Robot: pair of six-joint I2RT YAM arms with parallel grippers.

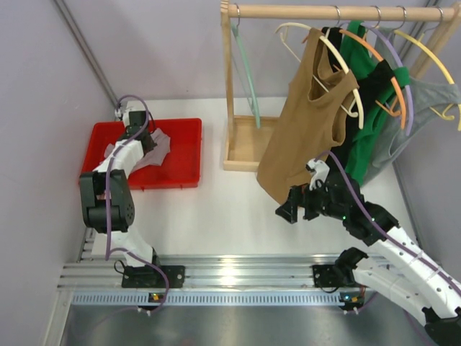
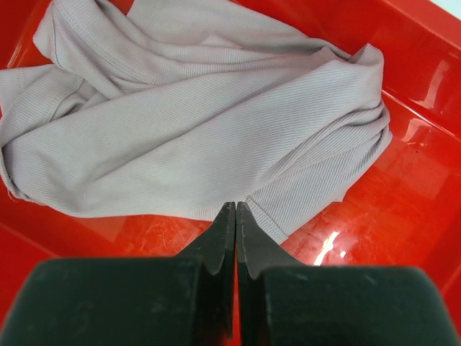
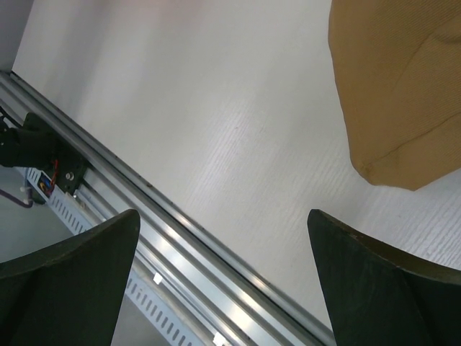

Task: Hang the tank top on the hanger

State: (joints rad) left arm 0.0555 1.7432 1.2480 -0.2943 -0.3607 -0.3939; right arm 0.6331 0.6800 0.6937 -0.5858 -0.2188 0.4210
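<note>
The tank top (image 2: 216, 122) lies crumpled in the red bin (image 2: 425, 180); we judge it light and limp, so we grip a shoulder strap. The left fingers (image 2: 220, 245) are pressed together at its near edge; the right fingers (image 3: 72, 281) are spread above the tabletop (image 3: 216, 130).

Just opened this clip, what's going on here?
The left claw is down in the red bin, shut, its tips at the hem of the pale mauve tank top crumpled there; whether cloth is pinched is unclear. The right claw hangs open above the table, beside the tan-brown top. The mint-green hanger hangs bare on the rack, so the mauve top isn't hung yet.
</note>
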